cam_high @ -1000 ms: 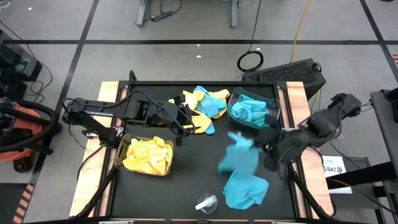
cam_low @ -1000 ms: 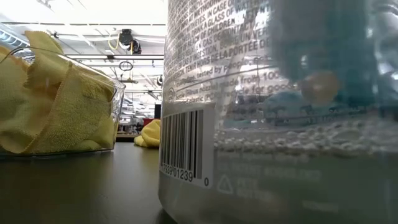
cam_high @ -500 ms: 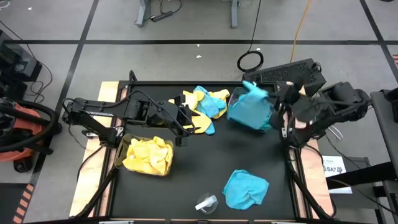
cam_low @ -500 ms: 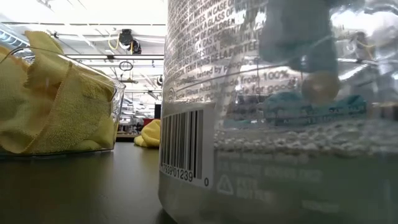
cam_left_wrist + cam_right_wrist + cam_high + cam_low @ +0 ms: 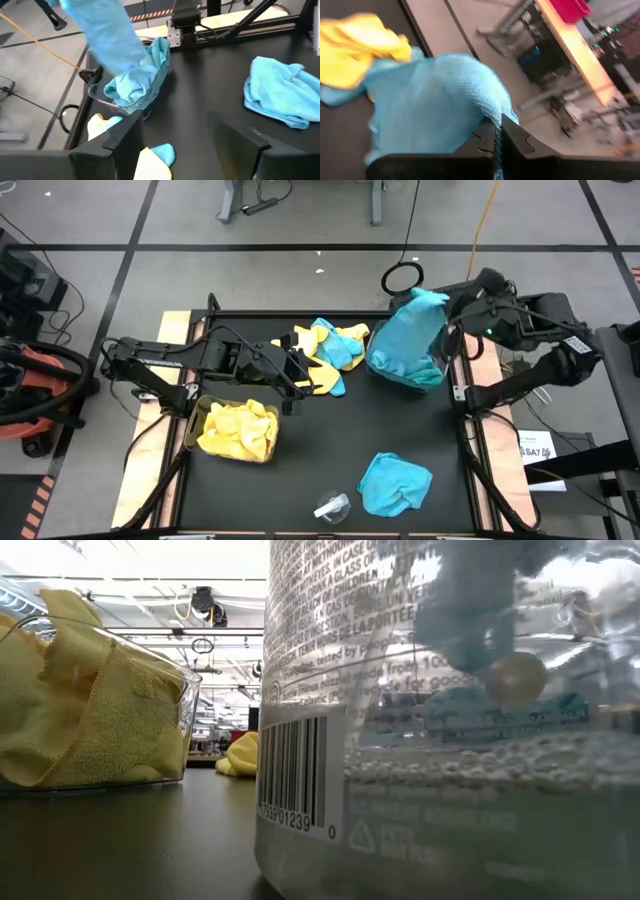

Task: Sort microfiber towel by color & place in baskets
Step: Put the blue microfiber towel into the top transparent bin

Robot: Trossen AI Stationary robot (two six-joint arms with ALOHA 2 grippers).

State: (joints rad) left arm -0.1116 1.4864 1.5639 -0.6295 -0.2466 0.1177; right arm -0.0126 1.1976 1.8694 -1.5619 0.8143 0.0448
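Right claw clenched on teal towel, now raised over far-right basket, earlier nearer. Right wrist view shows pinch. Left claw released, waits near yellow towels.

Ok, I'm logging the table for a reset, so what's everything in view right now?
Baskets: two, clear; one near the left arm, one at the far right.
Yellow towels: several, in the left basket.
Teal towels: some in the right basket; one hanging above it; one loose near the front.
Mixed pile: yellow and teal, far middle.
Clear bottle: one, front edge.
Left gripper: open, by the pile.
Right gripper: shut on the hanging towel.
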